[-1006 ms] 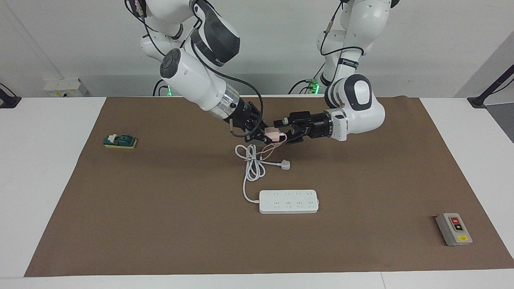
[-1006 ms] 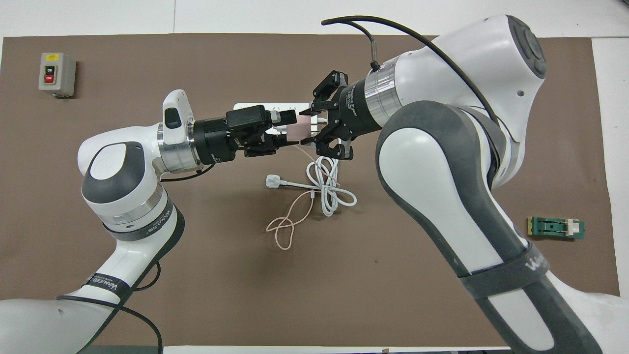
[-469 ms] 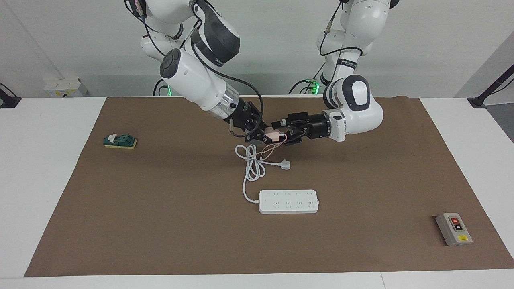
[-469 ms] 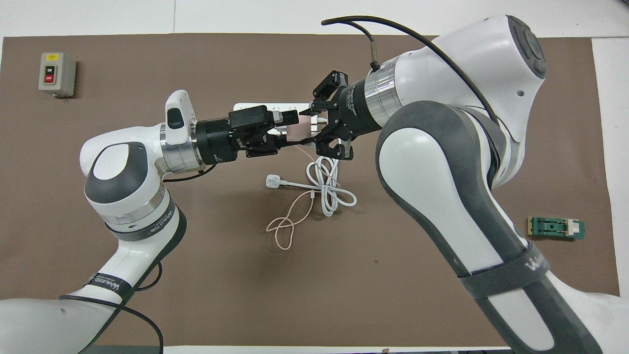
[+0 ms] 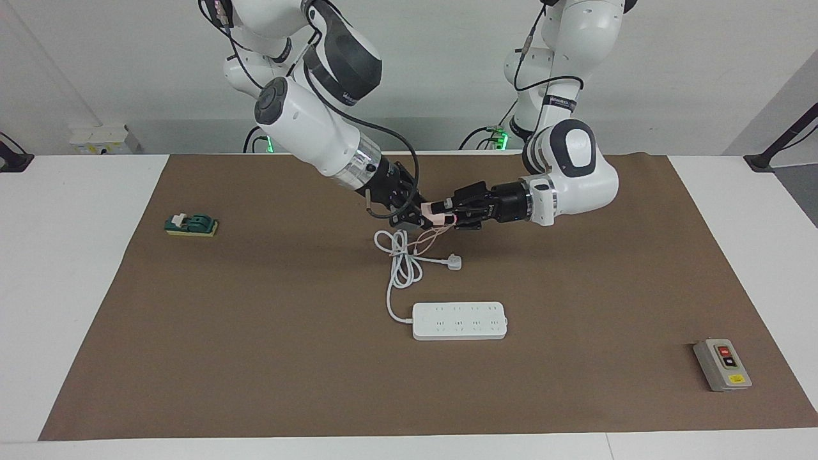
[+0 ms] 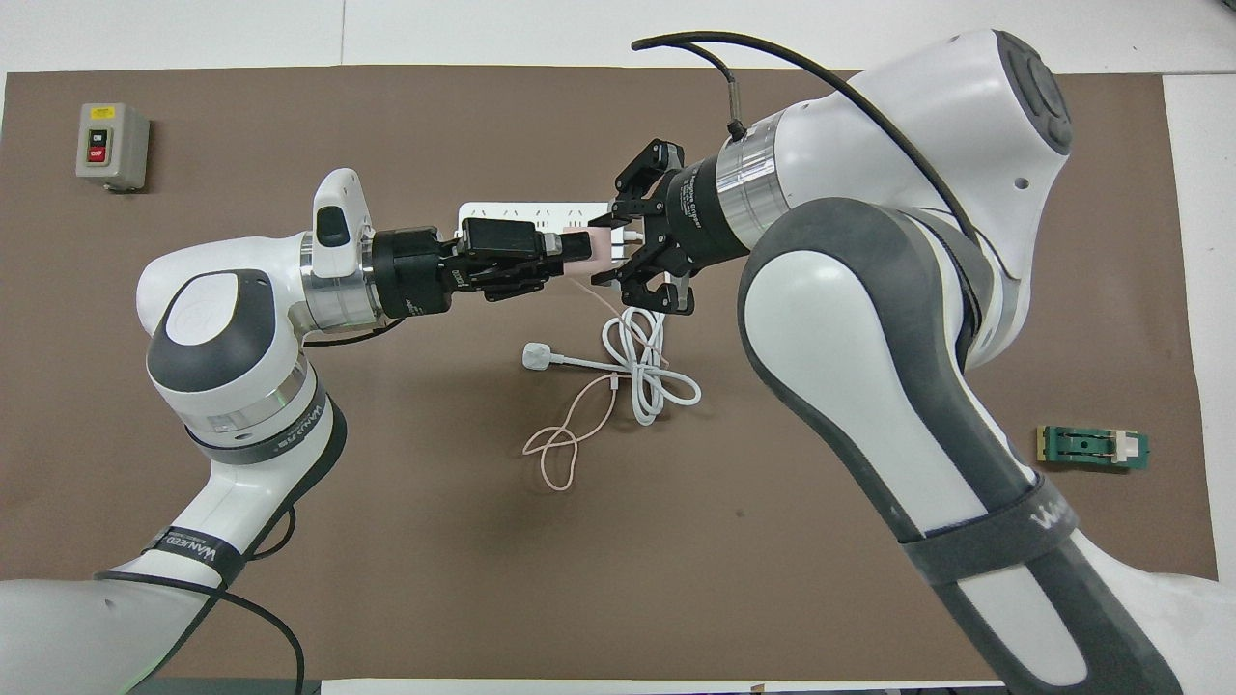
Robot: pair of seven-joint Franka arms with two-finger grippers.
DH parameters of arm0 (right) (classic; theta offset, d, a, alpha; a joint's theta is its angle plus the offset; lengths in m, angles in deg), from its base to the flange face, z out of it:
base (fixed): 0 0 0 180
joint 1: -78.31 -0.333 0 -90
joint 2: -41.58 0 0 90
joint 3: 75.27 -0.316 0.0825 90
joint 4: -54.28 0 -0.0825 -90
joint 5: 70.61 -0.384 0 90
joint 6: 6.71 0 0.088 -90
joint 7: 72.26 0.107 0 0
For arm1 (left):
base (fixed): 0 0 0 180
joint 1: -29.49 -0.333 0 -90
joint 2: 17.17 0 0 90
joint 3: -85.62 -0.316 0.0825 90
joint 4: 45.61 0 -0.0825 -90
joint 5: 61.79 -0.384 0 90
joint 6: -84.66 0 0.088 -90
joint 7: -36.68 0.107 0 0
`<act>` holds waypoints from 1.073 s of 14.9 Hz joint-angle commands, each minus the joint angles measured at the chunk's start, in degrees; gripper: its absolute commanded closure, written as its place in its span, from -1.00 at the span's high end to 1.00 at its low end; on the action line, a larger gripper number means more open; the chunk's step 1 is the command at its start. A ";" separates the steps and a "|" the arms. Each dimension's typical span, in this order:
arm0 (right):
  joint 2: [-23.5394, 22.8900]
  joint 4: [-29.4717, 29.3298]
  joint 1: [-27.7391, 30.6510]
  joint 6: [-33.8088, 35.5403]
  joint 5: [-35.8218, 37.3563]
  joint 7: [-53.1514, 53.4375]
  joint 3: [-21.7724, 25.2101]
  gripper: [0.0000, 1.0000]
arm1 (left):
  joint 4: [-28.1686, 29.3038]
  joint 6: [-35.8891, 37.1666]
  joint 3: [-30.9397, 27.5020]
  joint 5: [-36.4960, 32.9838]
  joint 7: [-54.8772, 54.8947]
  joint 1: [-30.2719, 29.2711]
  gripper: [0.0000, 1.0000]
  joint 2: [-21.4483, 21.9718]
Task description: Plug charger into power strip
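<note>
Both grippers meet mid-air at the centre of the facing view. Left gripper (image 5: 447, 213), wide open a second ago, has just clamped its fingers on the small pale pink cube-shaped charger (image 5: 437, 216) — which the right gripper (image 5: 418, 219) also grips, its fingertips closed on the cube's other end. So a hand-over looks under way, with both arms sharing the load; plugging in has not begun. Thin pink cable (image 6: 570, 439) trails down to the brown mat, looping beside the coiled thick white cord (image 6: 645, 372) and white three-pin plug (image 6: 537, 356). Flat white power strip (image 5: 459, 321) lies lower in the facing view, well apart from the charger. From overhead the grippers hide most of the strip — and the charger's prongs cannot be made out.
</note>
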 commanded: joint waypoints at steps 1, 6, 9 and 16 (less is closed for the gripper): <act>-0.17 -0.89 0.02 -0.23 -1.02 0.91 -0.24 -1.00 | -0.44 0.84 0.03 -0.78 -0.81 -0.44 -1.00 -0.30; -0.17 -0.89 0.02 -0.23 -1.02 0.91 -0.15 -1.00 | -0.88 0.92 -0.14 -0.87 -0.90 -0.53 -1.00 -0.30; -0.25 -1.24 0.29 -0.58 -0.49 2.93 -0.15 1.00 | -1.67 -0.21 -0.67 -6.29 -0.99 -1.05 -1.00 -0.21; 0.10 -1.77 4.14 1.61 0.56 2.85 0.64 1.00 | -3.86 0.39 -0.67 -20.35 -1.08 -4.04 -1.00 -0.38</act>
